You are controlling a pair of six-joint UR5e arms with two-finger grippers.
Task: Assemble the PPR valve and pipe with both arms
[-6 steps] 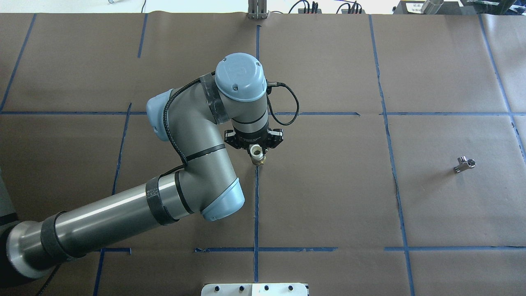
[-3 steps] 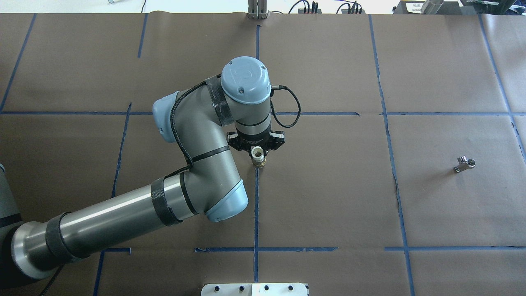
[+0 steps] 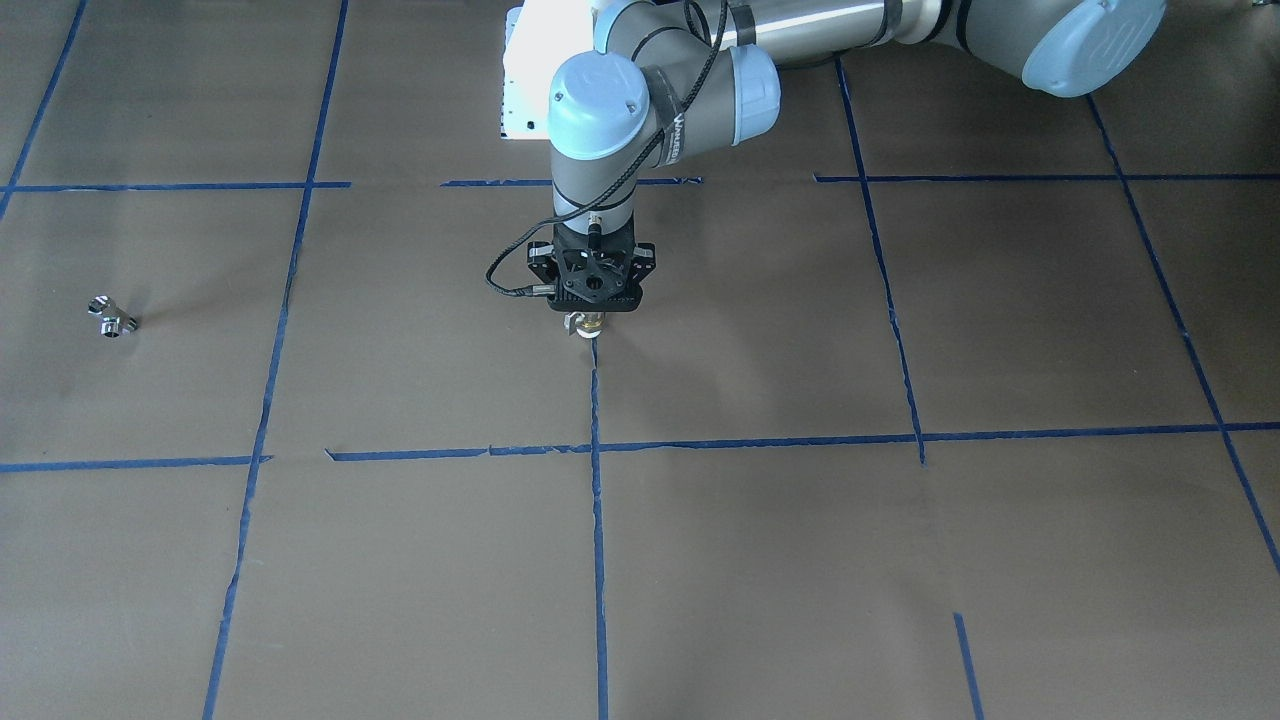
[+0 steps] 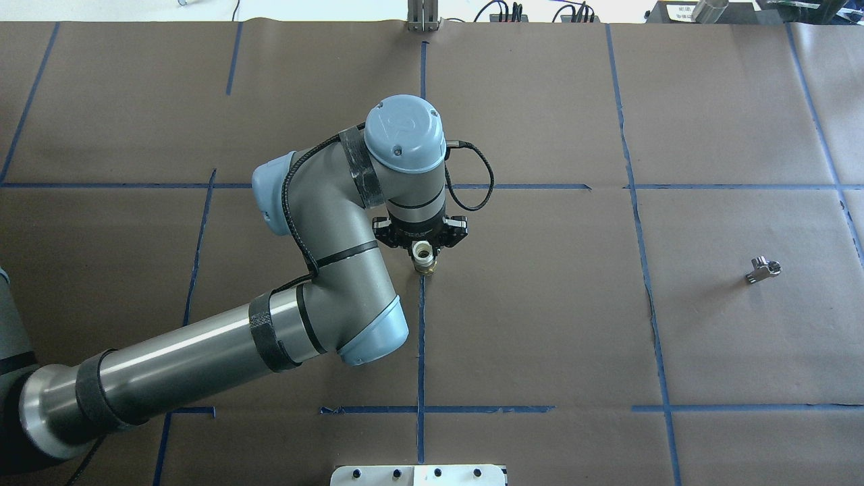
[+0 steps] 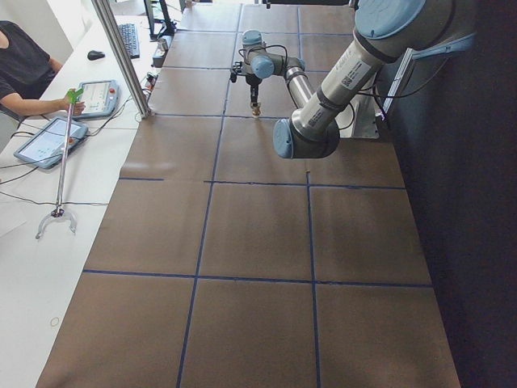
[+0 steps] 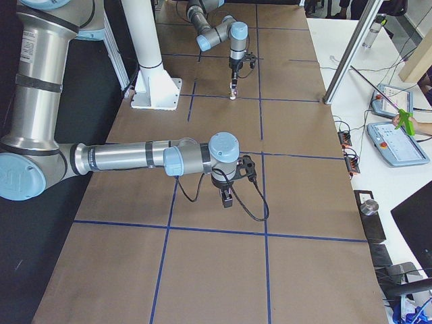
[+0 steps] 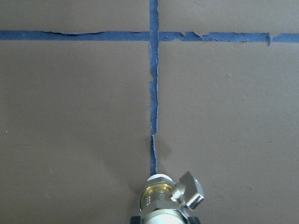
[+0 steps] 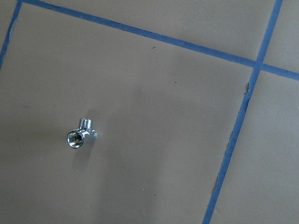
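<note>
Item one — left gripper (image 4: 421, 244), centre of the overhead view: closed on the PPR valve (image 4: 424, 257), white collar up, white end down over a blue tape line (image 4: 420, 337). The wrist view cuts the valve off at its lower edge. We cannot tell whether it touches the brown paper (image 4: 540, 304).

Item two — pipe (image 4: 763, 269), lying alone at far right.

Right gripper (image 6: 227, 197): empty, but we cannot tell whether it is open or closed.
</note>
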